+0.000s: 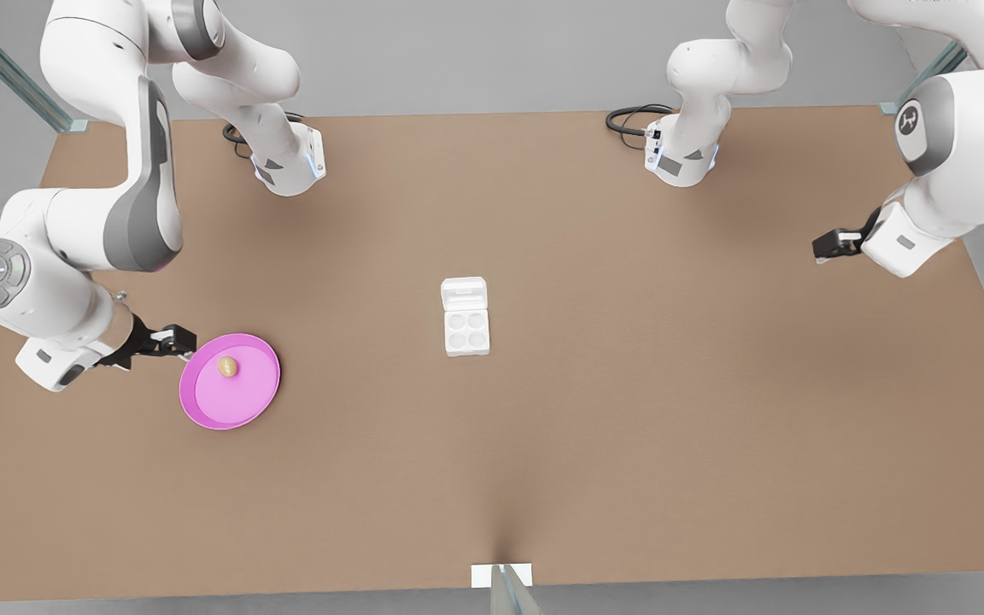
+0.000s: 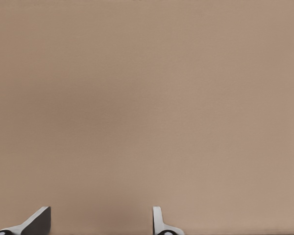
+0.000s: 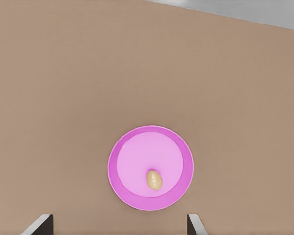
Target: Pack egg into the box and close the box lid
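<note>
item, egg (image 1: 227, 366): tan-brown oval, lying on the pink plate (image 1: 240, 408) toward the front view's left of the counter (image 1: 629, 410); in my right wrist view the egg (image 3: 154, 179) sits off-centre inside the plate (image 3: 132, 196). item, box (image 1: 466, 331): white carton near the counter's middle, well apart from the plate, four round cups showing with nothing in them. item, box lid (image 1: 464, 293): folded open flat on the counter, hinged on the side of the cup tray toward my bases, raised panel facing up. item, my right gripper (image 1: 174, 339): at the front view's left, just beside the plate's rim, above the counter; fingers (image 3: 41, 223) spread wide and released, grasping nothing, the plate lying between them in the wrist view. item, my left gripper (image 1: 825, 248): at the front view's right edge of the counter, well apart from box and plate, waiting; fingers (image 2: 36, 221) parted and released over bare counter (image 2: 147, 98), holding nothing.
</note>
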